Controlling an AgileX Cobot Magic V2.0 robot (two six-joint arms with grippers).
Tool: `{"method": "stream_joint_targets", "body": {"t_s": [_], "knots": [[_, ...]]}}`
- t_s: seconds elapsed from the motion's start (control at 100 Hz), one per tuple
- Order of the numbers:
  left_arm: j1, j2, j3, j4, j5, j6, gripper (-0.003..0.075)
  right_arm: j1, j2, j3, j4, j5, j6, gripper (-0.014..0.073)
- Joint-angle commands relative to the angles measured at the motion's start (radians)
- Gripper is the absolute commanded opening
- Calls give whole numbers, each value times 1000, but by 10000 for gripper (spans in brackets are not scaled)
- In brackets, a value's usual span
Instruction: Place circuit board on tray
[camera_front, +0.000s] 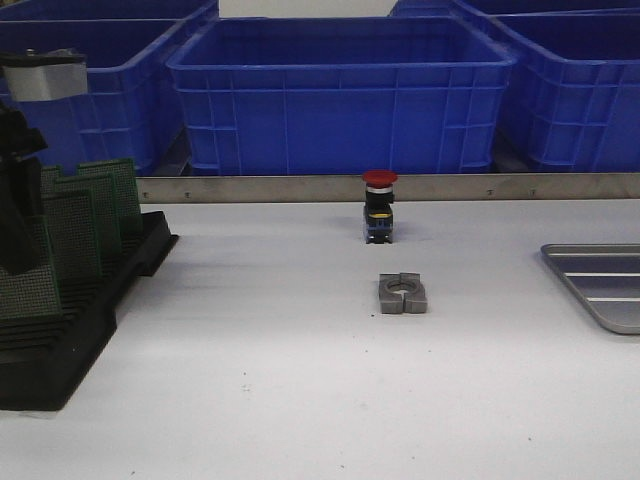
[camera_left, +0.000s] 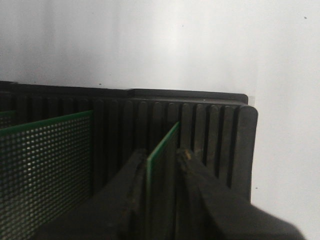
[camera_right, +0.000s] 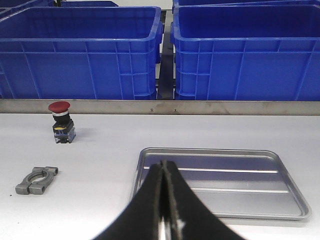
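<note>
Two fingers of my left gripper (camera_left: 161, 200) straddle the top edge of one green board (camera_left: 162, 150) standing upright in the black rack (camera_left: 210, 130); they sit close against its faces, though I cannot tell whether they press it. More boards (camera_front: 95, 215) stand in the rack. My right gripper (camera_right: 165, 210) is pressed together above the tray's (camera_right: 220, 205) near rim, holding nothing.

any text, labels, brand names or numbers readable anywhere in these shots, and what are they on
None can be read.
Red push button: a yellow patch on its body, too small to tell if it carries text.
Circuit boards in the black rack: only hole grids, no print visible.
Tray, blue crates, metal clamp: no markings visible.
</note>
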Motion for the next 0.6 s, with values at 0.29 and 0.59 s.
{"method": "stream_joint_targets", "body": {"t_s": [0.29, 0.59], "knots": [[-6, -95, -131, -104, 85, -2, -20, 1, -20, -2, -10, -81, 0, -60], [-52, -123, -147, -471, 85, -2, -20, 1, -20, -2, -10, -81, 0, -60]]}}
